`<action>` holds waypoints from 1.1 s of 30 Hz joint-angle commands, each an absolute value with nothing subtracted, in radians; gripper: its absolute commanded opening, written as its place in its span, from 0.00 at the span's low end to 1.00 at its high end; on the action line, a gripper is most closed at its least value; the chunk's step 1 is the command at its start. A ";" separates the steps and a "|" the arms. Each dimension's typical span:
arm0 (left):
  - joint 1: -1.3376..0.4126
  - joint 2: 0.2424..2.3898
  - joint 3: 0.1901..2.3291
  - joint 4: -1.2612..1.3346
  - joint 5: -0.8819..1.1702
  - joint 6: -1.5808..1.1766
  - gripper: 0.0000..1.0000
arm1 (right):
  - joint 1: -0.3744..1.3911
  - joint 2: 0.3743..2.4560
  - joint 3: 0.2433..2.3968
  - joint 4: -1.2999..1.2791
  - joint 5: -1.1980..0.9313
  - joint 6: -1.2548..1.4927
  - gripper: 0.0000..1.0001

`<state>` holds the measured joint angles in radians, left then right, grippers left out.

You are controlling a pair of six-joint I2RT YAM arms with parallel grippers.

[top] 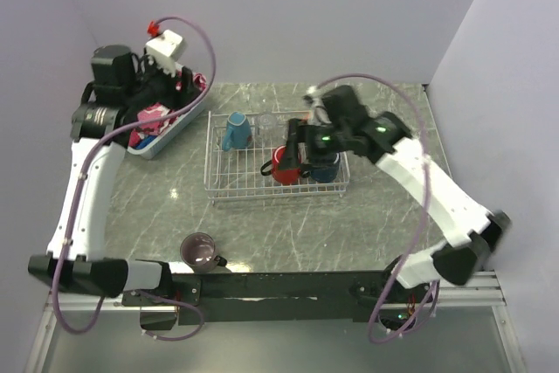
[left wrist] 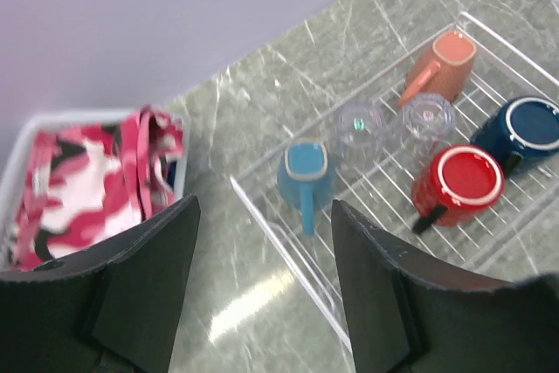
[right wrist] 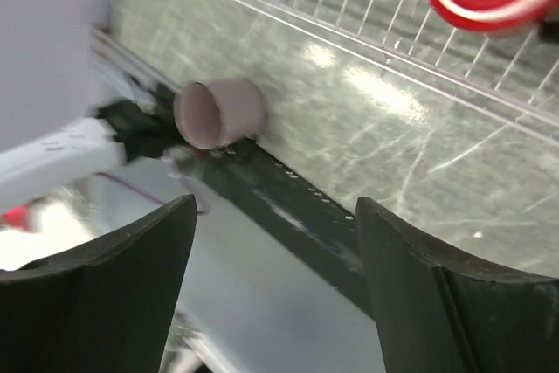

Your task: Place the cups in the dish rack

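- The dish rack [top: 253, 185] sits mid-counter [top: 157, 207]; the light blue mug [top: 236, 131] is at its 10 o'clock, the red mug [top: 284, 166] and navy mug [top: 325, 166] at 4 o'clock
- The salmon mug [left wrist: 441, 63] lies inside too, two clear glasses [left wrist: 361, 128] just beside it
- The mauve mug [top: 201, 251] stands outside, 7 o'clock of the rack, by the near edge
- The left fingers [left wrist: 148, 277] are wide apart and empty, above the white basket [top: 179, 128] with pink cloth [left wrist: 79, 181]
- The right fingers [right wrist: 113, 277] are spread wide, holding nothing, over the red and navy mugs
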<state>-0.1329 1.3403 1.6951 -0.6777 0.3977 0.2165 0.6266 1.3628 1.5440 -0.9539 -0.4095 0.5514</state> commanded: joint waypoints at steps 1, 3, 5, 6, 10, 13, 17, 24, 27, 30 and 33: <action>-0.052 1.232 1.582 -0.718 0.486 0.144 0.68 | 0.826 1.552 1.721 -1.091 -0.200 0.448 0.83; -0.043 1.157 1.522 -0.719 0.476 0.137 0.68 | 0.932 1.644 1.758 -1.112 -0.154 0.433 0.87; -0.038 1.103 1.488 -0.733 0.460 0.118 0.68 | 0.991 1.684 1.787 -1.105 -0.150 0.419 1.00; -0.037 1.089 1.482 -0.755 0.453 0.106 0.69 | 1.035 1.709 1.786 -1.076 -0.161 0.419 1.00; -0.034 1.037 1.444 -0.779 0.436 0.066 0.68 | 1.137 1.753 1.757 -1.011 -0.170 0.454 0.97; -0.031 1.002 1.440 -0.781 0.413 0.057 0.69 | 1.192 1.792 1.747 -0.971 -0.167 0.486 0.89; -0.028 0.962 1.427 -0.791 0.400 0.038 0.69 | 1.241 1.859 1.796 -0.954 -0.163 0.497 0.83; -0.003 0.911 1.352 -0.762 0.357 -0.032 0.69 | 1.253 2.025 1.922 -0.946 -0.146 0.482 0.77; 0.051 0.917 1.330 -0.733 0.344 -0.052 0.68 | 1.253 2.089 1.995 -0.946 -0.143 0.473 0.74; 0.093 0.936 1.327 -0.718 0.368 -0.051 0.68 | 1.253 2.144 2.037 -0.946 -0.134 0.462 0.71; 0.130 0.946 1.333 -0.719 0.402 -0.045 0.67 | 1.250 2.180 2.063 -0.936 -0.132 0.459 0.69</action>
<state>0.0963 0.9436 1.3277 -0.7719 0.3698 -0.0238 1.2541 2.1544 1.9881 -0.9619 -0.1581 0.4751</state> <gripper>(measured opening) 0.675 0.706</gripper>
